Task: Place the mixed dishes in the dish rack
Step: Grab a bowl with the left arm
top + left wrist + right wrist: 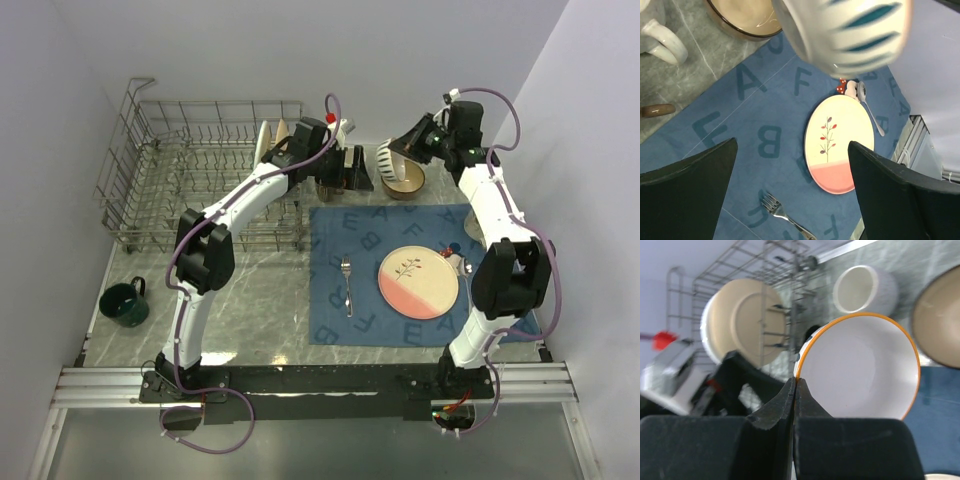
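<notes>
The right gripper [795, 385], clamped on the rim of the orange-rimmed striped bowl [860, 370] aloft at the top view's upper centre-right, should swing it left to the wide-open, empty left gripper [792, 150] and hand it over, for that gripper to seat between 2 tines of the dish rack [150, 190].

Dishes partly loaded: rack at the far left, most pieces outside it.

The grey wire dish rack [125, 175] holds tan plates [266, 142] standing on edge at its right end. A striped bowl [392, 158] (white inside, orange rim) is up off the table and tipped on its side, near a brown-rimmed bowl [410, 182] and a white mug [865, 290]. The pink-and-cream plate [418, 282] and metal fork [347, 283] lie flat and apart on the blue mat [340, 225]. A dark green mug [125, 303] stands upright in front of the rack.
</notes>
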